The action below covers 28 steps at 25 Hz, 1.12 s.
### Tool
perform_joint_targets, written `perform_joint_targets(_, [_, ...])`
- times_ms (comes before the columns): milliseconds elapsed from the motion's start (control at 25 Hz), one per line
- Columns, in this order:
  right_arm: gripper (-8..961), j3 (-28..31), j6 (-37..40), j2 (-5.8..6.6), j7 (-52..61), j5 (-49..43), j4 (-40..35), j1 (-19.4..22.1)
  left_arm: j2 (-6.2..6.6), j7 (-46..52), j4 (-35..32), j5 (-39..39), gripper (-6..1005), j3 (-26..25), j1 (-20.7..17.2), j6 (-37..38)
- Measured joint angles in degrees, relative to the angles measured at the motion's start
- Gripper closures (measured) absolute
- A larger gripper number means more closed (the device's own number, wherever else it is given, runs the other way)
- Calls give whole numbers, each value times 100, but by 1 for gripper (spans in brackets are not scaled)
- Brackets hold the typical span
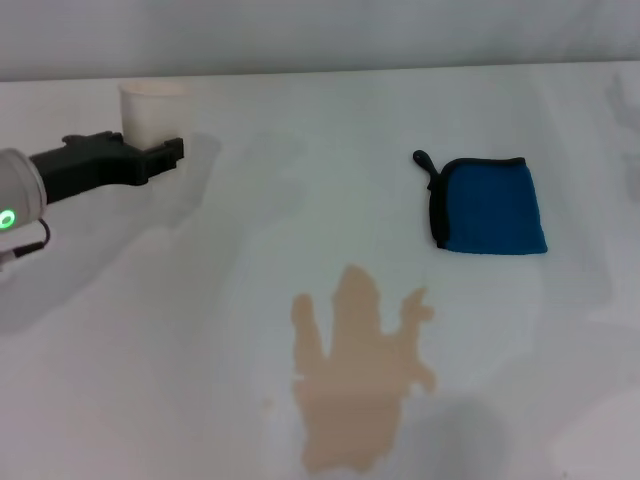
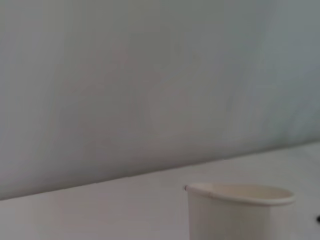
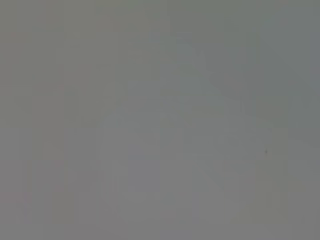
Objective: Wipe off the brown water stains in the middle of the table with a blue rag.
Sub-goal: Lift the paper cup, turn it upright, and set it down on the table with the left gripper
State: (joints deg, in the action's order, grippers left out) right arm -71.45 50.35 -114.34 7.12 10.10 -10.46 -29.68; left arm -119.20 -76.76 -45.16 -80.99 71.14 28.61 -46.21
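Blue is the colour of the rag (image 1: 488, 207), and it lies flat on the white table (image 1: 150, 330), off to the right and a bit toward the far side. It is folded, with a black edge and a little black loop at its far left corner. Nothing is touching it.

Near the middle of the table, close to the robot, sits the stain (image 1: 357, 372). It is a pale brown puddle with bumpy arms that stick out like fingers. It is bigger than the rag. The rag and the stain are apart, with bare table between them.

On the far left, the left gripper (image 1: 172, 150) is right by a white cup (image 1: 150, 108). The cup is upright near the far edge of the table. From the head view I cannot tell if the gripper's fingers are apart or together, or if they hold the cup. The left wrist view shows only the cup (image 2: 239, 210) and the wall behind it, not the fingers.

The right gripper is not in any view. The right wrist view is just plain grey.

I think the wiping has not begun yet. The stain looks whole and the rag looks dry and untouched. The first step is to set down the cup, if the left gripper has it, then get the rag. An arm needs to reach over to it, come down with fingers apart, and pinch it. The rag lies on the right, so the right arm looks closer. After that, the rag has to be slid over to the stain and rubbed across it.
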Motion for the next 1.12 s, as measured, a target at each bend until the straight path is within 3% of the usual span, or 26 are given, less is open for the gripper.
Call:
perform_joint_targets(160, [124, 0, 0, 8, 0, 0, 0, -4, -7, -1233, 895, -1469, 432, 9, 74, 115])
perform_joint_targets(400, [124, 0, 0, 31, 0, 8, 0, -27, -38, -2750, 1821, -3001, 437, 91, 140, 110])
perform_joint_targets(720, [124, 0, 0, 37, 0, 10, 0, -67, -52, -4652, 2630, -5089, 434, 901, 85, 151])
perform_joint_targets(920, [124, 118, 0, 23, 0, 11, -11, -75, -70, -5765, 2958, -5884, 431, 1292, 72, 136])
perform_joint_targets(1120, [124, 144, 0, -3, 0, 10, -29, -75, -87, -6111, 3116, -6195, 430, 1407, 55, 104])
